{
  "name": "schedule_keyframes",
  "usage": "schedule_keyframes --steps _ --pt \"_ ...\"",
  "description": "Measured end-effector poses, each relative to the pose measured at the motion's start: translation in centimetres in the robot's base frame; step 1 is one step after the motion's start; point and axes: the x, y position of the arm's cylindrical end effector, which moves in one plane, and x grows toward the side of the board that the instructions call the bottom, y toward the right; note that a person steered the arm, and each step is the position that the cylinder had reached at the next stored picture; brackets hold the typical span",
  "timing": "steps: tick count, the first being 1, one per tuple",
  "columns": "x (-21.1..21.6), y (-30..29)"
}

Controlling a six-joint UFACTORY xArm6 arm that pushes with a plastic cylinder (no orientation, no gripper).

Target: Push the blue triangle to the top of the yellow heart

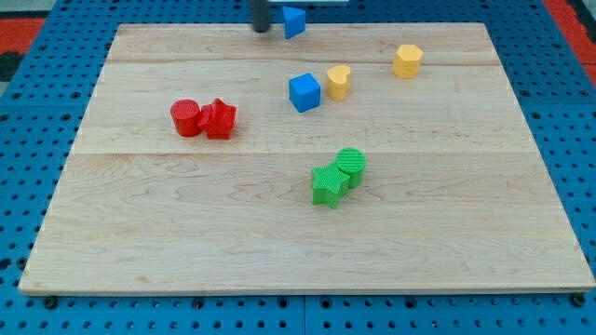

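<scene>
The blue triangle [294, 20] lies at the view's top edge of the wooden board, a little left of centre. My tip [261, 30] stands just to its left, close beside it; I cannot tell whether it touches. The yellow heart [338, 81] lies lower and to the right of the triangle, with a blue cube [304, 92] right next to it on its left.
A yellow hexagonal block [407, 60] lies right of the heart. A red cylinder [186, 117] and a red star-like block [220, 118] sit together at the left. A green cylinder [351, 166] and a green star-like block [329, 183] sit together below centre. The board's top edge [391, 25] runs just behind the triangle.
</scene>
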Motion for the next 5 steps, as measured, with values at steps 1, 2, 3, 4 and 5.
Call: schedule_keyframes --steps 1,2,3,4,5 --pt "5.2 7.4" --pt "4.5 10.5" --pt "5.4 12.9" --pt "6.8 12.7" --pt "6.8 12.5"
